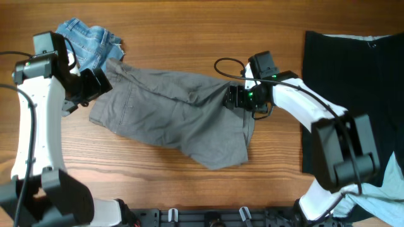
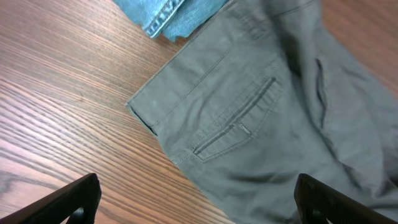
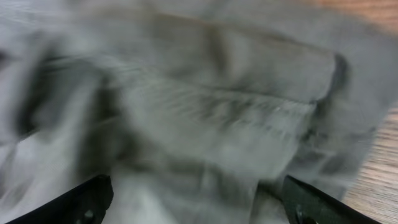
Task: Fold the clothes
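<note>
1. The pair of plain grey woven-cotton shorts (image 1: 167,116) is seen at the middle of the brown wooden table (image 1: 189,25). It lies opened out but rumpled, with a ridge of bunched cloth running toward 3 o'clock.
2. The left gripper (image 1: 95,85) is placed at the 9 o'clock end of the shorts, over the hem corner and a slit pocket. Its jaws are spread wide and nothing is pinched between them.
3. The right gripper (image 1: 232,98) is set at the 3 o'clock end, low over the bunched cloth. In the blurred wrist view its jaws appear spread, with grey cloth beneath them; no pinch can be made out.
4. A smaller pair of crumpled blue denim shorts (image 1: 88,41) is found at 10 o'clock, touching the grey pair. A large black garment (image 1: 353,63) lies well apart at 3 o'clock.
5. No clean fold is visible, so the task is judged to be near its start – smoothing and all folding are left to be done.
</note>
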Robot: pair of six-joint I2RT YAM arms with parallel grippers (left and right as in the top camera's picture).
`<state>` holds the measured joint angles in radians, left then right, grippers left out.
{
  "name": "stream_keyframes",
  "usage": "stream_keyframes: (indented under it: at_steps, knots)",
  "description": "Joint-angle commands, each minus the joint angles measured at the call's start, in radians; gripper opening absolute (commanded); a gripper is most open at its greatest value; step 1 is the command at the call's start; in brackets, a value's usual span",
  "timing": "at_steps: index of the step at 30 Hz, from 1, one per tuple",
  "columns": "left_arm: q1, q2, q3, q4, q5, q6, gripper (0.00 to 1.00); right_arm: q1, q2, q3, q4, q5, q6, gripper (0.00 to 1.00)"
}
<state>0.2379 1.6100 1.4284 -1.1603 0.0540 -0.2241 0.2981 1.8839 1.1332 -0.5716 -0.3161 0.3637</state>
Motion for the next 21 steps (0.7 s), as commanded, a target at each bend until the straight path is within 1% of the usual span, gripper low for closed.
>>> stream_keyframes:
  at_steps: [1, 2, 3, 4, 6, 8, 10, 12, 14, 16, 17, 18, 20, 21]
  knots:
    - [0.0, -0.066, 0.012, -0.001, 0.016, 0.039, 1.0, -0.012, 0.09, -0.004, 0.006, 0.03, 0.096, 0.52]
    - [0.0, -0.073, 0.012, -0.002, 0.016, 0.038, 1.0, -0.023, 0.102, -0.004, 0.005, 0.049, 0.091, 0.33]
    - [0.0, -0.077, 0.012, -0.002, 0.016, 0.039, 1.0, -0.035, 0.104, -0.004, -0.003, 0.074, 0.088, 0.07]
    - [0.0, -0.079, 0.012, -0.002, 0.016, 0.039, 1.0, -0.048, 0.104, -0.003, -0.014, 0.103, 0.089, 0.04]
    - [0.0, -0.079, 0.012, -0.004, 0.016, 0.038, 1.0, -0.093, 0.09, 0.008, -0.058, 0.174, 0.11, 0.04]
    - [0.0, -0.079, 0.012, -0.004, 0.016, 0.039, 1.0, -0.147, 0.068, 0.032, -0.076, 0.19, 0.089, 0.04]
    - [0.0, -0.079, 0.012, -0.004, 0.016, 0.039, 1.0, -0.192, 0.045, 0.057, -0.068, 0.138, 0.03, 0.04]
    - [0.0, -0.077, 0.012, -0.003, 0.017, 0.039, 1.0, -0.234, 0.016, 0.085, -0.054, 0.055, -0.064, 0.04]
    - [0.0, -0.074, 0.011, -0.004, 0.049, 0.064, 1.0, -0.258, -0.014, 0.101, -0.054, 0.064, -0.109, 0.05]
    - [0.0, -0.071, 0.011, -0.003, 0.092, 0.103, 1.0, -0.276, -0.04, 0.113, -0.061, 0.119, -0.121, 0.05]
    - [0.0, -0.07, 0.011, -0.003, 0.106, 0.117, 1.0, -0.286, -0.055, 0.119, -0.062, 0.146, -0.122, 0.08]
    - [0.0, -0.069, 0.01, -0.001, 0.106, 0.117, 1.0, -0.293, -0.066, 0.123, -0.063, 0.154, -0.129, 0.14]
    - [0.0, -0.066, 0.005, 0.007, 0.106, 0.117, 1.0, -0.308, -0.093, 0.132, -0.073, 0.18, -0.128, 0.17]
    - [0.0, -0.064, 0.001, 0.013, 0.106, 0.117, 1.0, -0.316, -0.108, 0.135, -0.077, 0.187, -0.127, 0.21]
